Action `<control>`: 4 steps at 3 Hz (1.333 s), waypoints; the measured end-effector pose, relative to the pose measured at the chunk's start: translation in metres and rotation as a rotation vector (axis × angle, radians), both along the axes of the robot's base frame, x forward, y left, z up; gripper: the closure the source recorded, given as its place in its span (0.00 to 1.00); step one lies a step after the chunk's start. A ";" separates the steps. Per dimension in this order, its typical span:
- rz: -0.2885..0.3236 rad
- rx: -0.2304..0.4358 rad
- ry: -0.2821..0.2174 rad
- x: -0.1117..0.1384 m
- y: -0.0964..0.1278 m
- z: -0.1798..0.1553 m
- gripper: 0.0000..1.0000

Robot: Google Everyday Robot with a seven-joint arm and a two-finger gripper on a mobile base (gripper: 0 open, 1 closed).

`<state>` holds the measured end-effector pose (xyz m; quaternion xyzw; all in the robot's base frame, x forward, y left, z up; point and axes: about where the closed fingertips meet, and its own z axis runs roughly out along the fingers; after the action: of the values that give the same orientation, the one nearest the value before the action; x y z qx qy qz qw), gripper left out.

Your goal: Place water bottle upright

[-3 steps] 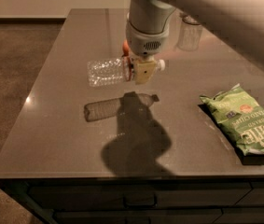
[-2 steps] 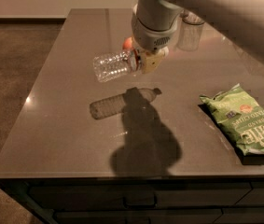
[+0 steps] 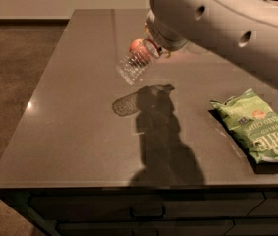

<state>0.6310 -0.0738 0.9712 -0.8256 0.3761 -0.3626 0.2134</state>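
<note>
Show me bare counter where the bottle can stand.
The tool holds the bottle tilted over the counter. It is bare from its left edge to the bottle's shadow, and along the front left of the chip bag. The bag and arm crowd the right.

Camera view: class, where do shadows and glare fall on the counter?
Camera view: the pincer, upper centre, holds the water bottle aloft; its pale shadow and the dark shadow of the arm fall on the counter beneath; a small glare spot sits near the left edge.
</note>
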 end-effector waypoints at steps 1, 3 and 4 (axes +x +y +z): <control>0.028 0.002 -0.061 0.009 0.007 0.011 1.00; 0.057 -0.133 -0.246 0.002 -0.006 0.023 1.00; 0.086 -0.222 -0.349 0.006 -0.012 0.032 1.00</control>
<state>0.6369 -0.0854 1.0031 -0.7839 0.2555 -0.5299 0.1985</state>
